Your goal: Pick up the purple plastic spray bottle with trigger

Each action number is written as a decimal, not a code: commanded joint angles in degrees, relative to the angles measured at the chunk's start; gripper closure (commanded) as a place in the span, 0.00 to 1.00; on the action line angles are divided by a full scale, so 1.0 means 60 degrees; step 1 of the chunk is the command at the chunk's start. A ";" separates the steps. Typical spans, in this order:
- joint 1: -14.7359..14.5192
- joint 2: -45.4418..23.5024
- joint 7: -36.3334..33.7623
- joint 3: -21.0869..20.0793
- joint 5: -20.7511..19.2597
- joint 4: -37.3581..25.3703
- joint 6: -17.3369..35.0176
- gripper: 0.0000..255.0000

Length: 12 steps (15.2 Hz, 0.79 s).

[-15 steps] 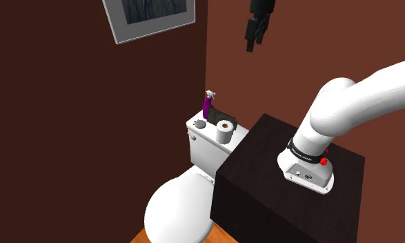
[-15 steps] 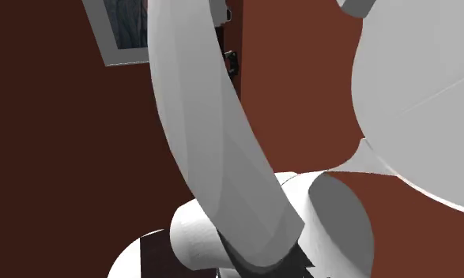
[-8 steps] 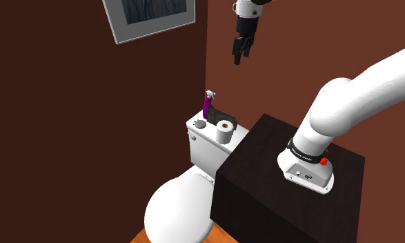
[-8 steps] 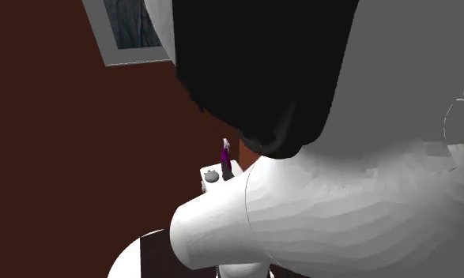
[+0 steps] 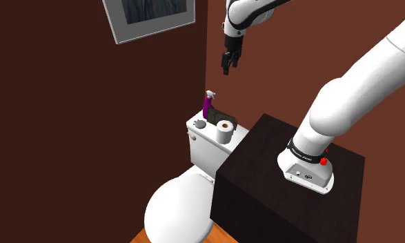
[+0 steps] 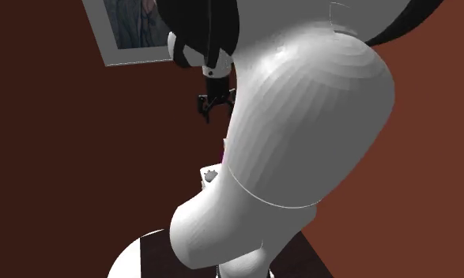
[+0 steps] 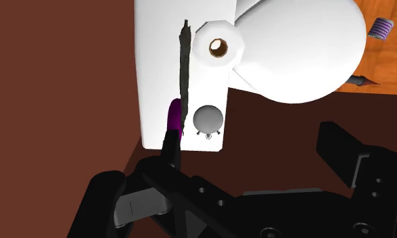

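Shoulder view: toilet roll [image 5: 225,131] sits near purple bottle [image 5: 207,105].

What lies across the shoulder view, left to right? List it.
Framed picture → purple spray bottle → toilet paper roll → arm's white base.

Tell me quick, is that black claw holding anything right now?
Gripper: open, holding nothing; it hangs in the air above the purple spray bottle on the toilet tank.
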<state>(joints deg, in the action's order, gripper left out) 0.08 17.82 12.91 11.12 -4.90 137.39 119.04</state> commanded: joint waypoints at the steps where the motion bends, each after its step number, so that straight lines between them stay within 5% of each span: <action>1: 0.0027 -0.0605 0.0178 0.0148 0.0044 -0.0032 0.0611 0.00; 12: 0.0219 -0.4708 0.1317 0.0467 0.1113 -0.1794 0.2968 0.00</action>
<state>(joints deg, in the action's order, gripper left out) 1.28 -7.88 20.30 14.05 0.95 128.13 135.79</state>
